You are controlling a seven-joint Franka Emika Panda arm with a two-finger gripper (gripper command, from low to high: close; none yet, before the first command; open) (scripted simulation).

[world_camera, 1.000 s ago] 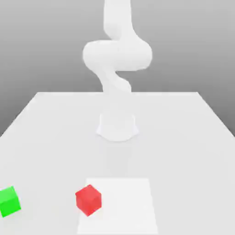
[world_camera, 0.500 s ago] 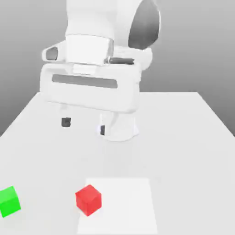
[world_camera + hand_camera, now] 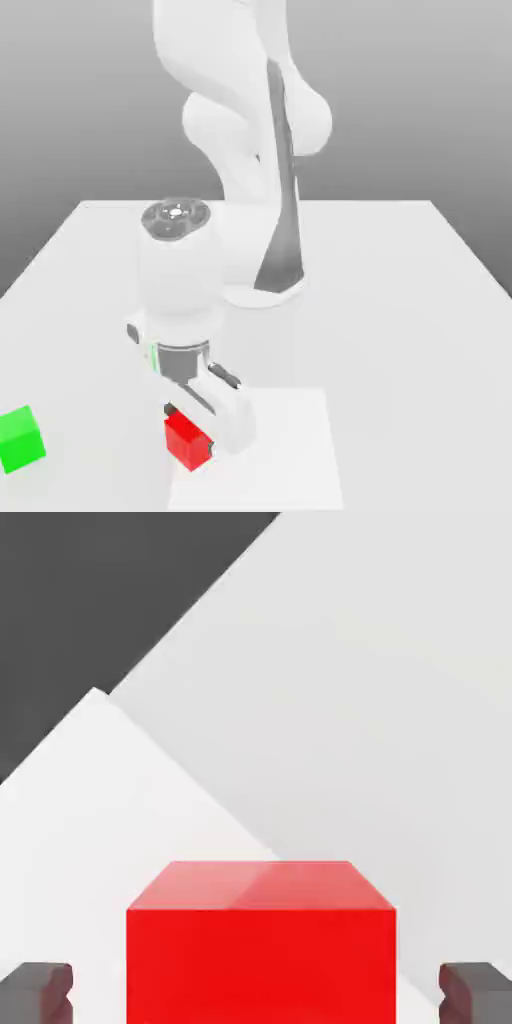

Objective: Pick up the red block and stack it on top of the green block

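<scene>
Exterior view, nearest first: can see a flat white square (image 3: pixel 290 450) on the pale surface (image 3: pixel 400 350), with the red block (image 3: pixel 185 443) across its edge toward the exterior view's left. Can find the green block (image 3: pixel 20 440) well apart from the red one, farther toward the exterior view's left, on the surface and off the square. Can see the gripper (image 3: pixel 190 429) lowered around the red block, below the white arm (image 3: pixel 180 275). Farther back, can make out the arm's round base (image 3: pixel 258 296), then the grey backdrop (image 3: pixel 400 100).

Hand view, again from near to far: can see the gripper spread, with dark fingertips (image 3: pixel 37 994) on opposite sides of the red block and apart from it. Beyond, can see a corner of the white square, the surface and a dark grey area (image 3: pixel 100 592).
</scene>
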